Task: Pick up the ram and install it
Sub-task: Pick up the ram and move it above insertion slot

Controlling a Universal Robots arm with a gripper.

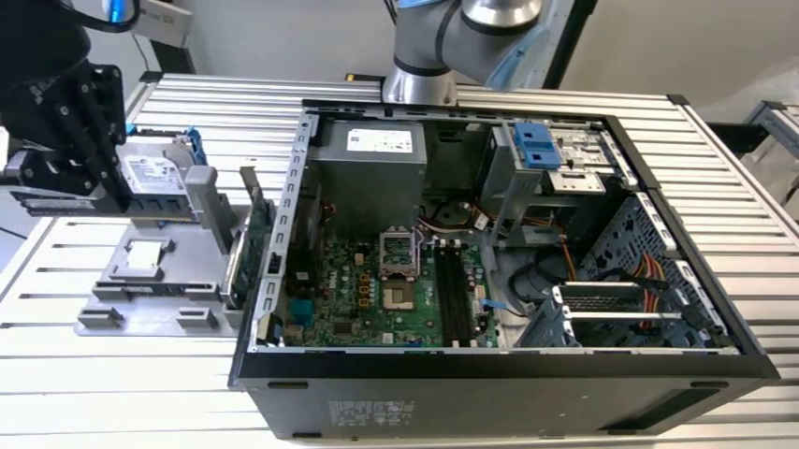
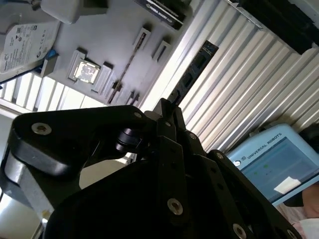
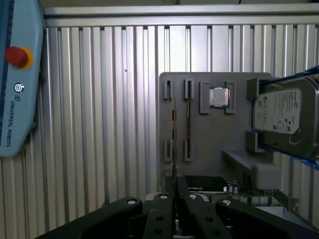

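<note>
**Ram pinched edge-on between the jaws, above the parts tray**

In the first wrist view the gripper has its jaws drawn almost together, and the ram is clamped between them. From this camera the stick shows edge-on, as a thin brownish line running away from the fingertips. The second wrist view shows the ram by its broad face: a long, narrow, dark board with a row of darker rectangular chips, one end at the fingertips.

Below it lies the grey parts tray. One pair of its narrow slot brackets holds a second memory stick, and the pair just beside that lines up with the held ram. Farther along the tray sit a processor chip and a hard drive in a blue frame.

The tray rests on a ribbed aluminium table, with a teach pendant well apart from it. In the exterior view the open computer case stands just beside the tray, on the exterior view's right, its motherboard exposed.
</note>
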